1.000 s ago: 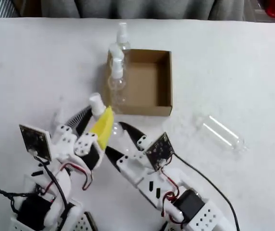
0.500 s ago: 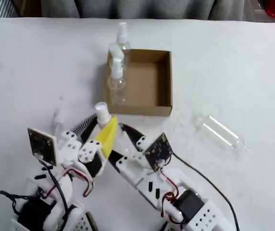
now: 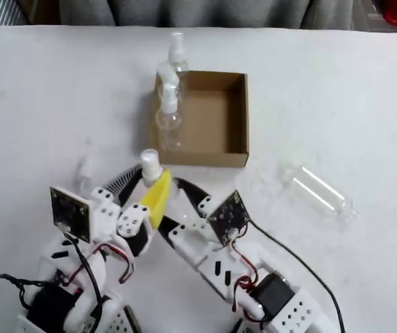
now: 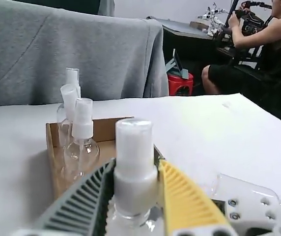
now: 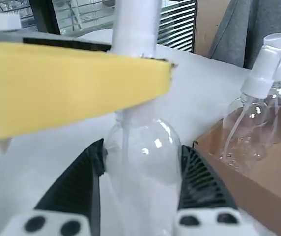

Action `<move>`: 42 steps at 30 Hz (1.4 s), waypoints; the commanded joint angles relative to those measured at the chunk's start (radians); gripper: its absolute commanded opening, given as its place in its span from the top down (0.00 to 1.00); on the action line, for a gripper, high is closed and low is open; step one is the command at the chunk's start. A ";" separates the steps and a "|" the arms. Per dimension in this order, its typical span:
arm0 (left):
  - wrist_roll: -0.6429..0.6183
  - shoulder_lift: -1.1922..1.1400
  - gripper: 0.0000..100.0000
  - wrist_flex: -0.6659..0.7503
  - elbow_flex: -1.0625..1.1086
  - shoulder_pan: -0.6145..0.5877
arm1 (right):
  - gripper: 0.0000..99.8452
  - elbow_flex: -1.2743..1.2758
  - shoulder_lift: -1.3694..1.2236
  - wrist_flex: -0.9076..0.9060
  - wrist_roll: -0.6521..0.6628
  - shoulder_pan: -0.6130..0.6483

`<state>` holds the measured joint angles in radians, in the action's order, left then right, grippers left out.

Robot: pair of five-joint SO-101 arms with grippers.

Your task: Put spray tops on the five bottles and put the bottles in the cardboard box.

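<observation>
My left gripper (image 4: 133, 172), with one grey and one yellow finger, is shut on a white spray top (image 4: 133, 147). It holds the top upright on the neck of a clear bottle (image 5: 143, 152). My right gripper (image 5: 140, 169) is shut on that bottle's body with its black fingers (image 5: 76, 191), just in front of the cardboard box (image 3: 216, 149). Two capped bottles (image 3: 168, 114) stand along the box's left wall, and a third capped bottle (image 3: 178, 48) shows at its far left corner. One clear bottle without a top (image 3: 320, 193) lies on the table to the right.
A loose spray top (image 3: 84, 168) lies on the white table left of the arms. A grey cloth (image 4: 71, 49) hangs behind the table's far edge. Bare table spreads to the right and far left of the box.
My left arm has shifted right and slightly nearer, carrying the spray top over the bottle held by the right gripper. The right arm has stayed put.
</observation>
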<state>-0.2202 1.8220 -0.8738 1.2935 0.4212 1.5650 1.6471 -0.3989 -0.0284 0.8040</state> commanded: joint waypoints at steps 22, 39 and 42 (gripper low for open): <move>0.008 0.002 0.76 -0.054 -0.089 -0.015 | 0.99 -0.015 0.010 0.002 -0.003 -0.035; 0.008 0.002 0.76 -0.063 -0.236 -0.194 | 0.99 -0.015 0.010 0.002 -0.003 -0.035; 0.008 0.002 0.76 -0.061 -0.238 -0.196 | 0.99 -0.015 0.010 0.005 -0.003 -0.047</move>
<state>-0.2156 1.8251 -0.9291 1.1078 0.2386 1.5650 1.6471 -0.3989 -0.0299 0.7810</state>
